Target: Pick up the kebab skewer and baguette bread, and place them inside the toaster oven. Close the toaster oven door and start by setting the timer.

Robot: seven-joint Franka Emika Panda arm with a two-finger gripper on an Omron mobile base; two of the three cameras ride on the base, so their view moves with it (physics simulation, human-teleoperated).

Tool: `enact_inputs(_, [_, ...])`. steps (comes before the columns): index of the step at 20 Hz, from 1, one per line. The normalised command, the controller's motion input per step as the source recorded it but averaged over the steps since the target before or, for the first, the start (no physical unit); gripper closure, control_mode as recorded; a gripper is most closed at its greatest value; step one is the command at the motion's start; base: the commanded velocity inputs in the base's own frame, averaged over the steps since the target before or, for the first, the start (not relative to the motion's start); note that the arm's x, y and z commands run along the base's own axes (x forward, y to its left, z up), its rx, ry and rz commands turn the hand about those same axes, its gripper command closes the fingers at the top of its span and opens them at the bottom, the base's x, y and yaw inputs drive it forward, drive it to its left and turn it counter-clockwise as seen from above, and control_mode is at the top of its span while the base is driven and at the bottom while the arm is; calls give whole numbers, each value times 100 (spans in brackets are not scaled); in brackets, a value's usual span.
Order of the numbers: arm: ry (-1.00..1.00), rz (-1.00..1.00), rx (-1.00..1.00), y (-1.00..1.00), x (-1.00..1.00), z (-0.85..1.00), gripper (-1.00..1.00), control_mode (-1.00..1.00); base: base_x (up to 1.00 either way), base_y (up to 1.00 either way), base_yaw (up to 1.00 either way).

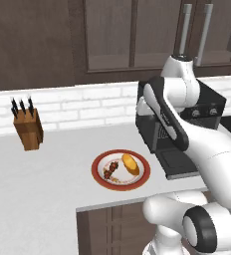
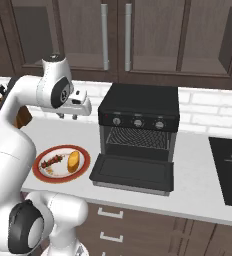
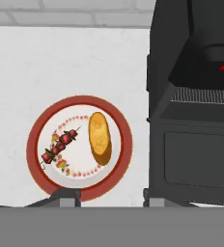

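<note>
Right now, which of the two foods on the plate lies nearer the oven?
The baguette: the golden loaf piece on the side of the plate facing the toaster oven. The kebab skewer, dark meat chunks, lies on the far side.

The white arm rises from its base, bends back at a dark elbow joint, and reaches forward so that the wrist sits high above the counter, up and to the left of the toaster oven (image 2: pixel 138 135). The gripper (image 2: pixel 69 116) hangs from the wrist pointing straight down, level with the oven's top and well clear of its left side (nothing is between the fingers). Its two short fingertips (image 3: pixel 65 198) stand a moderate gap apart, empty, neither spread wide nor pressed together.
</note>
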Motion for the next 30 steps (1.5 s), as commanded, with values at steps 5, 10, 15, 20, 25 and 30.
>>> enact_inputs(5, [-7, 0, 0, -16, -53, 0, -100, -100, 0, 0, 0])
enact_inputs(10, [-9, 1, 0, -71, -97, -2, -100, -100, 0, 0, 0])
enact_inputs(15, [-4, 0, 1, -86, -60, 0, -100, -100, 0, 0, 0])
enact_inputs(20, [-10, 1, 0, -67, -13, 0, -100, -100, 0, 0, 0])
enact_inputs(25, [-13, 0, 1, -56, 0, 0, -100, -100, 0, 0, 0])
enact_inputs(30, [-11, 0, 1, -62, 7, 0, -100, -100, 0, 0, 0])
